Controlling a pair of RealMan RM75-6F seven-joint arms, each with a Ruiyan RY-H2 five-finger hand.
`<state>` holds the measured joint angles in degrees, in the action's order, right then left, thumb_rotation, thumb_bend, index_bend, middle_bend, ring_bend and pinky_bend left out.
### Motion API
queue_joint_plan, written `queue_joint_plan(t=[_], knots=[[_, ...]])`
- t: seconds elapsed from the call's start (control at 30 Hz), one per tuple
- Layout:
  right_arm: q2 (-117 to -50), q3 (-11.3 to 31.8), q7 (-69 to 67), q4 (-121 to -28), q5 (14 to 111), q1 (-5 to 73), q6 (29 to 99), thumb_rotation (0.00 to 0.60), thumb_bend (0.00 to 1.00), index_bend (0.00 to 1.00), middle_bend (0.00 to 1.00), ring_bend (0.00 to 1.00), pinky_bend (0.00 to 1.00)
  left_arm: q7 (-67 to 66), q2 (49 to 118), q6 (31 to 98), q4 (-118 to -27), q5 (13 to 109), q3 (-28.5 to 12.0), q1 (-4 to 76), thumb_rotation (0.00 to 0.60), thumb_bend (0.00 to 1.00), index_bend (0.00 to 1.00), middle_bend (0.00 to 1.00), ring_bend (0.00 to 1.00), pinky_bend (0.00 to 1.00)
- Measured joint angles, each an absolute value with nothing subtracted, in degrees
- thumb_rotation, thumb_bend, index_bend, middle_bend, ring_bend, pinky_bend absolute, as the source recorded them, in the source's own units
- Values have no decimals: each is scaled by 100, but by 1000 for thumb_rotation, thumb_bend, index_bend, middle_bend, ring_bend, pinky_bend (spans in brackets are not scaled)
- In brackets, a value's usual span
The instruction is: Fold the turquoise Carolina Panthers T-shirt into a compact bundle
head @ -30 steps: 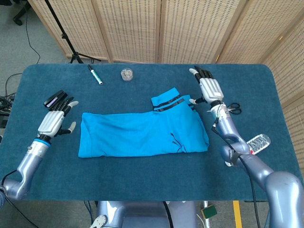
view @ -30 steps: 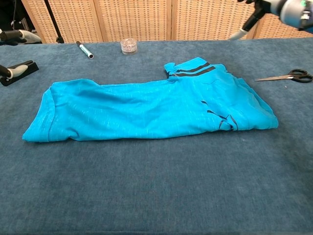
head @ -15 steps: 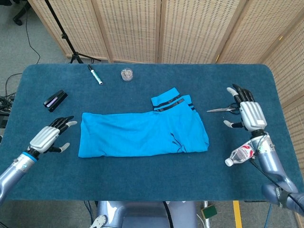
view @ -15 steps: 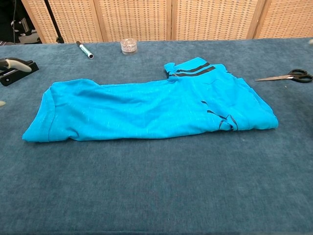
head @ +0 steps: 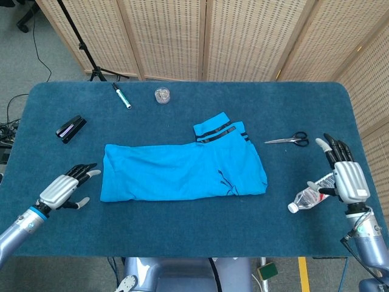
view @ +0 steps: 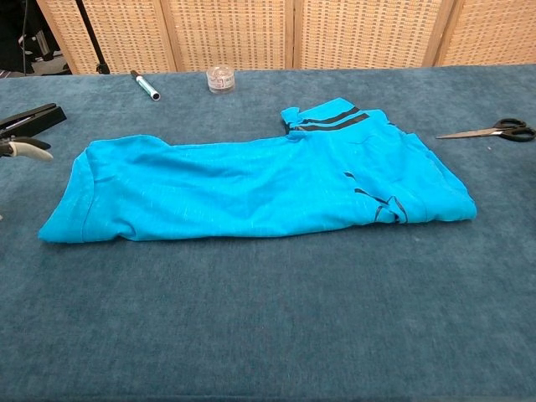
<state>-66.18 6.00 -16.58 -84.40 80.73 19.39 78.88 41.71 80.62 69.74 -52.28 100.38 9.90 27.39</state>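
Note:
The turquoise T-shirt (head: 182, 170) (view: 251, 184) lies folded into a long band across the middle of the table, with a black-striped sleeve (head: 217, 129) sticking out at its far right. My left hand (head: 61, 191) hovers open to the left of the shirt, apart from it; only its fingertips (view: 23, 149) show at the left edge of the chest view. My right hand (head: 345, 175) is open at the table's right edge, well clear of the shirt, just above a plastic bottle. Neither hand holds anything.
Scissors (head: 289, 140) (view: 492, 130) lie right of the shirt. A plastic bottle (head: 311, 194) lies near the right front edge. A stapler (head: 71, 128) (view: 32, 117) sits far left, a marker (head: 121, 96) (view: 144, 85) and a small clear jar (head: 161, 95) (view: 220, 79) at the back.
Both hands drew back toward the table's near corners. The right hand moved from beside the sleeve out past the scissors to the bottle; the left moved back, off the stapler.

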Motion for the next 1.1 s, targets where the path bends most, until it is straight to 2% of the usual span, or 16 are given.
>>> queue_joint_plan(t=[0.27,0.57,1.1], knots=[[-6634,454,-1925,-8402,8435,1569,8304,600,0,0,0,0,0,3847,8252,6989,-5170,10060,1019,2727,600,364,0,0,0,0],[-6603,515,-2121,-8307,8543,1500,8352,600,0,0,0,0,0,3705,8554,7223,-4996,10117,1056,2643,600,364,0,0,0,0],[-6676,592,-2022,-8233,8619,1453,8350,600,0,0,0,0,0,3874,9257,7483,-4127,10051,1040,2442,600,362,27,0,0,0]])
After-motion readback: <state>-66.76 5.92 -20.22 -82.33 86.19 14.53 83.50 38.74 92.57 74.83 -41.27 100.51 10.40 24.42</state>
